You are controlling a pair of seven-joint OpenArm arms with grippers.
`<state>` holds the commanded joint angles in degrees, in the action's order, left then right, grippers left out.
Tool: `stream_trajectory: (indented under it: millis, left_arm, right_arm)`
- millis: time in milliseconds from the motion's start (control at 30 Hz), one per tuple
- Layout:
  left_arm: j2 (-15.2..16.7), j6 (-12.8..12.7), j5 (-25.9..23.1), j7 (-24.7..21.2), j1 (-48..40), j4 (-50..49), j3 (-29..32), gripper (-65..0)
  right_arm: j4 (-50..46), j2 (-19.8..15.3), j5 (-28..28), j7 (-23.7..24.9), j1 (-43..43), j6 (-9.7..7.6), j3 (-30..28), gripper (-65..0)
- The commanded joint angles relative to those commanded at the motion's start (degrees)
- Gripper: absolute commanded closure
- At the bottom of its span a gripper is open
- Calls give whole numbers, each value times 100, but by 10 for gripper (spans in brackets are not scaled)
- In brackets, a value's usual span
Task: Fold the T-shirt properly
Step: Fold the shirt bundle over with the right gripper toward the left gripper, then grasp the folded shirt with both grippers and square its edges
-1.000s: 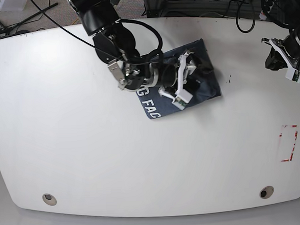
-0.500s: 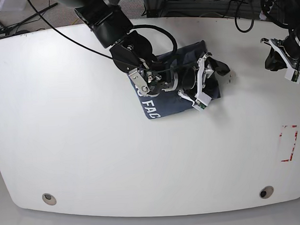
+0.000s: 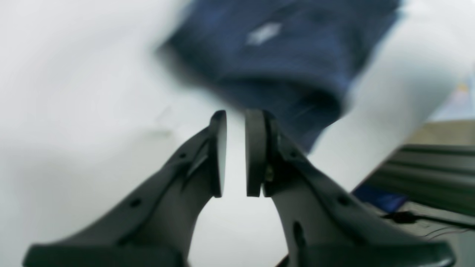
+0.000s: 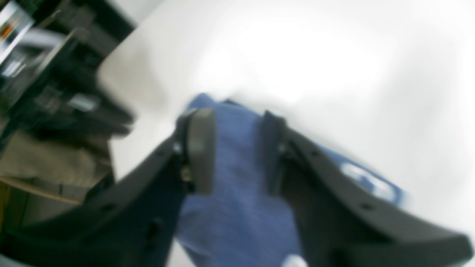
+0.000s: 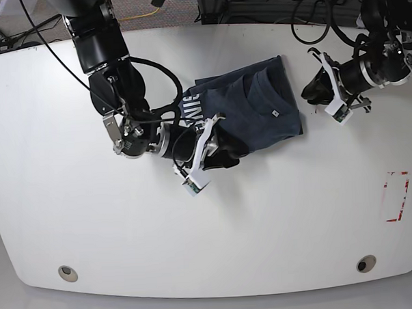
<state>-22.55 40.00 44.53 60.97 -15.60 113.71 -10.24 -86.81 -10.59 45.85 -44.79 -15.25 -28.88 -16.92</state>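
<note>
Black arms, black cables, white-trimmed pincers.

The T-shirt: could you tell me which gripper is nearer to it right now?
Right. The right gripper sits over the T-shirt at its lower-left edge; the left gripper hovers just off its right edge.

Both wrist views are badly blurred. The T-shirt has white lettering too smeared to read there, and in the base view the right pincer covers its lower-left corner. Whether that pincer grips cloth is unclear.
</note>
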Motion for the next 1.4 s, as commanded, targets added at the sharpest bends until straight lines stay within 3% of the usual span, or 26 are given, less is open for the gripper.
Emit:
stream_trajectory:
  millis: [200, 400, 467, 600, 700, 800, 1067, 1200, 1400]
  left_arm:
    - [571, -549, -79, 0, 88, -88, 527, -82]
    - [1046, -629, -1345, -9, 123, -536, 923, -82]
    - [1204, -620, -1723, -18, 132, -756, 914, -82]
    - [1108, -505, -2136, -404, 299, -1231, 914, -82]
    - [835, -259, -2154, -747, 316, -1626, 914, -82]
    - [695, -224, -2171, -870, 413, -1943, 914, -82]
    - [325, -119, -2110, -879, 695, -1679, 888, -82]
    - [334, 0, -2119, -879, 651, -914, 563, -82]
    - [536, 0, -2119, -879, 149, -229, 158, -82]
  right_arm:
    - [800, 149, -941, 53, -264, -53, 9, -152]
    - [1591, 413, -2127, 782, -255, -62, 18, -149]
    - [1811, 413, -2268, 1011, -237, -70, 18, -147]
    - [2224, 369, -2321, 1380, -237, -308, 35, -146]
    - [2426, 211, -2295, 1653, -255, -334, 35, -146]
    - [2356, 70, -2268, 1688, -229, -343, 44, -146]
    - [818, -211, -2268, 835, 114, -325, 88, -146]
    - [229, -149, -2321, 510, 264, -343, 615, -146]
    - [747, -141, -2330, 554, -105, -334, 615, -146]
